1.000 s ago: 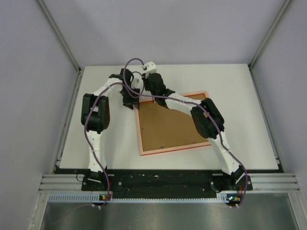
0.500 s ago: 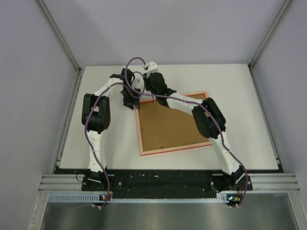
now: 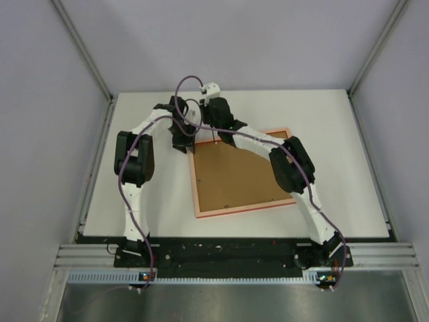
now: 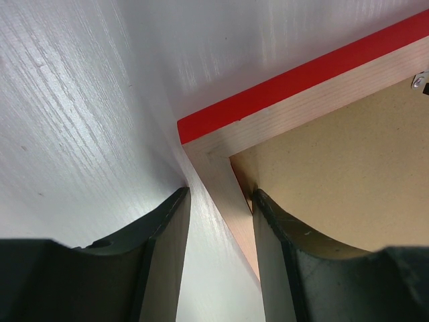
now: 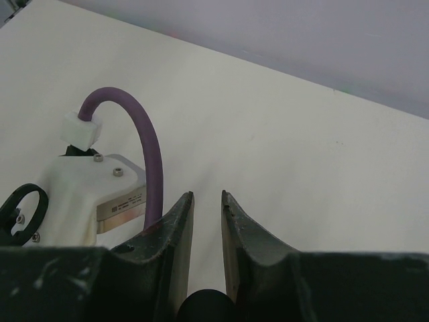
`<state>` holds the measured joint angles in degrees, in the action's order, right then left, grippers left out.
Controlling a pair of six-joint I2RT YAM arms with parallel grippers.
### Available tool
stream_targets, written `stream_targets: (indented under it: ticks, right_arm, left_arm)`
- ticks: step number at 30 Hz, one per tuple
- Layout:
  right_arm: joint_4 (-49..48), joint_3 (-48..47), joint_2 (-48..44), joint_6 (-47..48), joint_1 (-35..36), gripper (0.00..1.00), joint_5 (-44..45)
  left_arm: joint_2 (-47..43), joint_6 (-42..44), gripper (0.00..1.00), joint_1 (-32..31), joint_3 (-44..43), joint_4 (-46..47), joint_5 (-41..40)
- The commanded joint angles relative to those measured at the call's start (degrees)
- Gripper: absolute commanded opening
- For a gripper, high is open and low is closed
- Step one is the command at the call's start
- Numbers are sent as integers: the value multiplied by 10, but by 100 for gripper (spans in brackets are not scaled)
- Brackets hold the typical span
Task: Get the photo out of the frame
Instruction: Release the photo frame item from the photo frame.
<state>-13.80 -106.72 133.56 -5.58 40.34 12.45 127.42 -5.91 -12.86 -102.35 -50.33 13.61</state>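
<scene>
The frame (image 3: 241, 209) lies face down on the table, pale pinkish rim up, with the brown backing board (image 3: 234, 174) inside it. The photo is hidden under the board. My left gripper (image 3: 182, 143) is at the frame's far-left corner. In the left wrist view it (image 4: 220, 194) is open and straddles the side rail: one finger stands on the table outside, the other on the backing board (image 4: 348, 147) inside. The frame's red outer edge (image 4: 301, 74) shows beyond. My right gripper (image 3: 205, 122) hovers by the same corner; in its wrist view it (image 5: 208, 196) has a narrow gap and holds a dark tool with a thin shaft.
The right wrist view shows the left arm's white wrist camera (image 5: 94, 191) with its purple cable (image 5: 144, 144) close on the left, and bare white table (image 5: 301, 154) ahead up to the back wall. Side walls enclose the table left and right.
The right wrist has barely moved. The left arm and the frame have not moved.
</scene>
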Motion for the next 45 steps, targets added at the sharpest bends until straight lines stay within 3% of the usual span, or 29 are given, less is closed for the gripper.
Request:
stream_targets:
  ticks: [1,10,27,38,45]
  right_arm:
    - [-22,-47,7,-7,4,0,-22]
    - [-9,-53,14,-15,6,0,-24]
    - [-78,-11,22,41,6,0,8]
    - [-3,-52,19,-9,5,0,-25]
    - [-84,-17,26,48,7,0,28]
  left_arm:
    - [24,16,48,-11,4,-1,-12]
    - [23,17,48,-11,2,0,-11]
    - [20,14,48,-11,3,-1,-8]
    - [19,14,48,-11,4,-2,-8]
    - [20,14,48,-11,4,-1,-5]
